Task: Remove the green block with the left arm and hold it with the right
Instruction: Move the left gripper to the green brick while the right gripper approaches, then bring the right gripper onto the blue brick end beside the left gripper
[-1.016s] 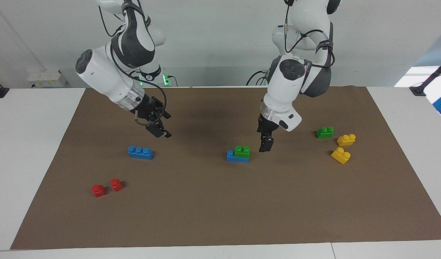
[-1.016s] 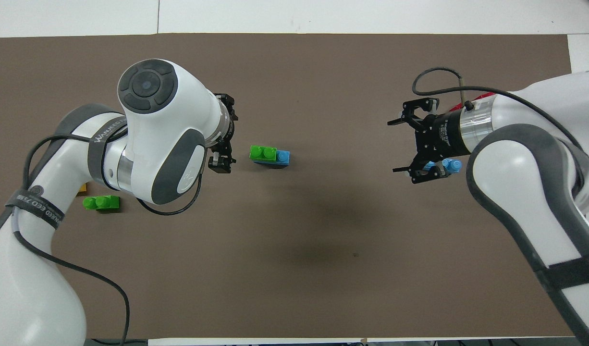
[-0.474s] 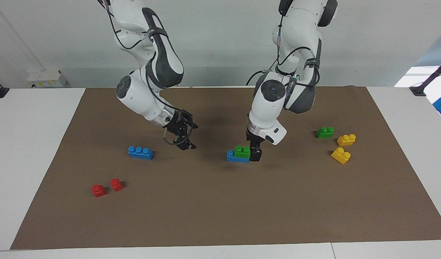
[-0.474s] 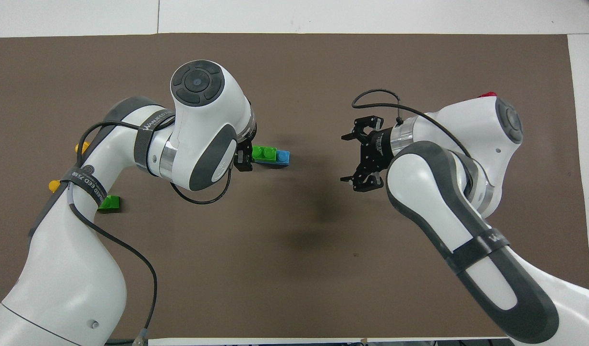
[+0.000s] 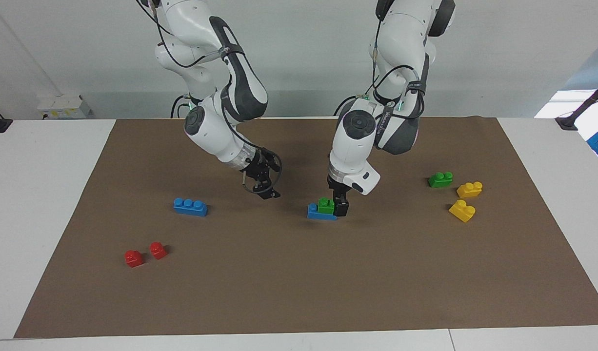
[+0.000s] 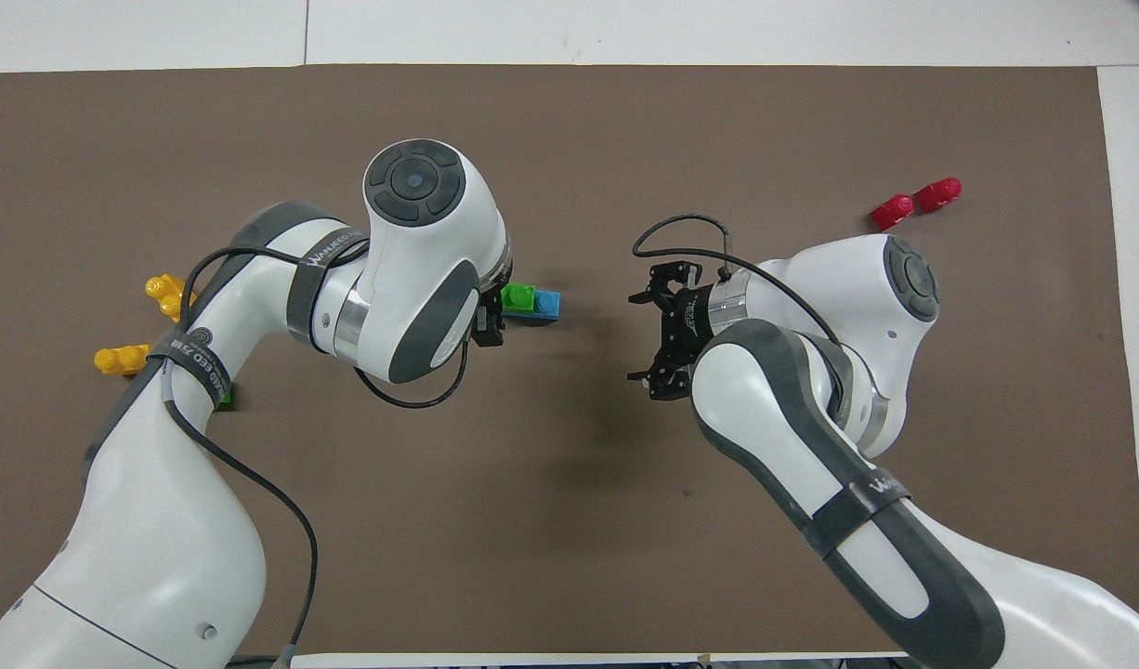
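A green block [image 5: 325, 204] with two studs sits on top of a blue brick [image 5: 318, 213] in the middle of the brown mat. It also shows in the overhead view [image 6: 516, 297], only slightly covered by the left gripper. My left gripper [image 5: 339, 207] is above the end of this green block that faces the left arm's end of the table, still clear of it. My right gripper [image 5: 266, 191] hangs open and empty above the mat, beside the stack toward the right arm's end. In the overhead view [image 6: 655, 339] its jaws stand wide apart.
A second green block [image 5: 440, 179] and two yellow bricks [image 5: 469, 188] [image 5: 462, 210] lie toward the left arm's end. A blue three-stud brick [image 5: 190, 206] and two red pieces [image 5: 133, 258] [image 5: 157, 250] lie toward the right arm's end.
My left gripper has come down and in toward the end of the stacked green block. My right gripper has moved toward the middle, closer to the stack. No brick has moved.
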Controlling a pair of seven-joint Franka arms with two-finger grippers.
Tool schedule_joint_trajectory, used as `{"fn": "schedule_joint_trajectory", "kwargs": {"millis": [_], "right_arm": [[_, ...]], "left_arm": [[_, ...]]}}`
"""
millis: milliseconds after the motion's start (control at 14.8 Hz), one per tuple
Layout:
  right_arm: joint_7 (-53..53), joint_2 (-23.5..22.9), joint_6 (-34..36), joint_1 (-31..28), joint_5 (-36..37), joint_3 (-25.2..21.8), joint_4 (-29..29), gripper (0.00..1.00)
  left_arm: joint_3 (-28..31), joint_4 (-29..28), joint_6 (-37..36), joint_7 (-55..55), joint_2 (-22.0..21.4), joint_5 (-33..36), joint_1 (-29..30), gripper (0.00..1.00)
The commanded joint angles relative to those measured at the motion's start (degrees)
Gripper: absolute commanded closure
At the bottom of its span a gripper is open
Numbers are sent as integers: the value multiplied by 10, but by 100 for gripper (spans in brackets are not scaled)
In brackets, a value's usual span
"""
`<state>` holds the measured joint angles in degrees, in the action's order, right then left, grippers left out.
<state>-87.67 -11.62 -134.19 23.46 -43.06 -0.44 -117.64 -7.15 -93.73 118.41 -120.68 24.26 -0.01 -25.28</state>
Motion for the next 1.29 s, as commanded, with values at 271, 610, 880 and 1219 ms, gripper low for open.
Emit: {"fn": "schedule_joint_trajectory", "kwargs": {"millis": [271,610,880,1219], "right_arm": [[3,-55,-59,29,-52,-1,43,0],[0,-92,-90,43,-59,-1,71,0],[-11,-114,-103,48,-59,-1,99,0],[-23,-150,-104,66,-59,-2,149,0]], "left_arm": [[12,-54,63,-25,-18,11,-10,0],[13,-67,76,-27,-21,12,-10,0],[12,-66,76,-24,-20,29,-8,0],[12,-67,76,-26,-21,29,-10,0]]}}
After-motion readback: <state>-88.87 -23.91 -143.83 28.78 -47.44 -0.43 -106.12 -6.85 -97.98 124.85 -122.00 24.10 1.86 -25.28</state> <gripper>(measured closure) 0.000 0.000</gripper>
